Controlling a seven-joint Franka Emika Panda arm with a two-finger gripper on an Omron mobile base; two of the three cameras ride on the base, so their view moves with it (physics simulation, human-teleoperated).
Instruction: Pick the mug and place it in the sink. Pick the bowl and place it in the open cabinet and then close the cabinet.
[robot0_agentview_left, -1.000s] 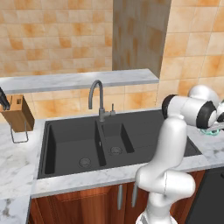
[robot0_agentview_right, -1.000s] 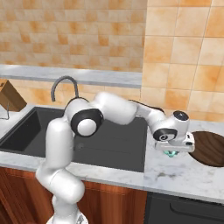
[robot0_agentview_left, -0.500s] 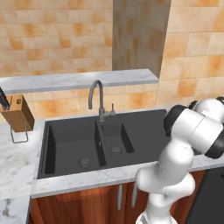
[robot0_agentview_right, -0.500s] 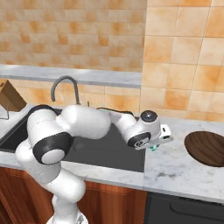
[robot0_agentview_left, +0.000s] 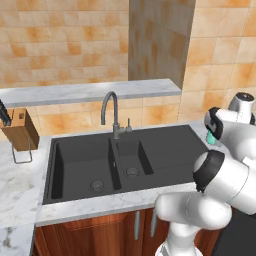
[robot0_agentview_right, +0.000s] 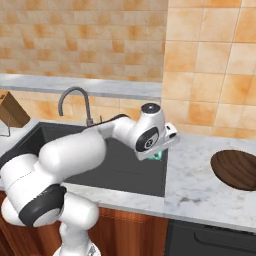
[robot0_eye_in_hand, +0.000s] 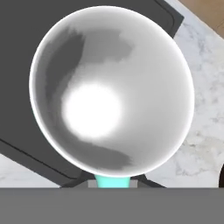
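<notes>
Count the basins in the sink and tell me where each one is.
2. In the sink, a large basin lies left of the tap, and a smaller basin just right of it, beside the flat drainer.

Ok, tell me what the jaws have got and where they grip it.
The mug, carried over the sink's right edge. The grip seems to be on its teal handle; the exact spot is hidden.

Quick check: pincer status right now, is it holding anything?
Pincer: shut on the mug, carried at the right edge of the sink.
</notes>
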